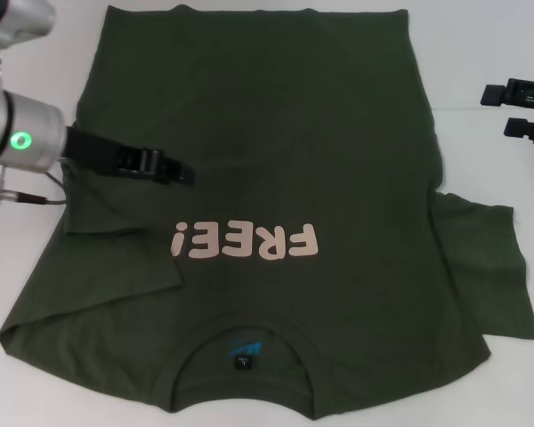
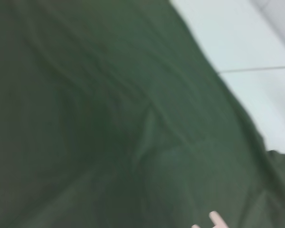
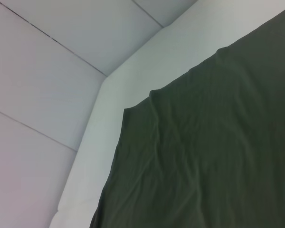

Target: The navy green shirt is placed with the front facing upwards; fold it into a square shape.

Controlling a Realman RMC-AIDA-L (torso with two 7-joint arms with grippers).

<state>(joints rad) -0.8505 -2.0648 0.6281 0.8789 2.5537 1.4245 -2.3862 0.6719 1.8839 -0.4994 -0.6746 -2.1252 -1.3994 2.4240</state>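
Now, the head view: the navy green shirt (image 1: 276, 178) lies front up and covers most of the white table (image 1: 481, 62), its collar at the bottom of the frame and its hem along the top edge. The sleeve at lower left is folded in over the body; the sleeve at right still sticks out flat toward the right edge. Bare table shows in strips at upper right and down the left side. Pale pink "FREE!" lettering (image 1: 246, 241) reads upside down at centre, and a blue neck label (image 1: 245, 346) sits inside the collar. The left gripper (image 1: 180, 173) reaches in from the left over the shirt's left half, fingers drawn together, nothing visibly held. The right gripper (image 1: 498, 111) sits at the right edge over bare table, jaws apart and empty.

Left wrist view: soft, creased green cloth fills the frame, white table in the upper right corner, a speck of pink print at the bottom edge.

Right wrist view: the shirt's wavy edge meets white table, with pale wall panels beyond.
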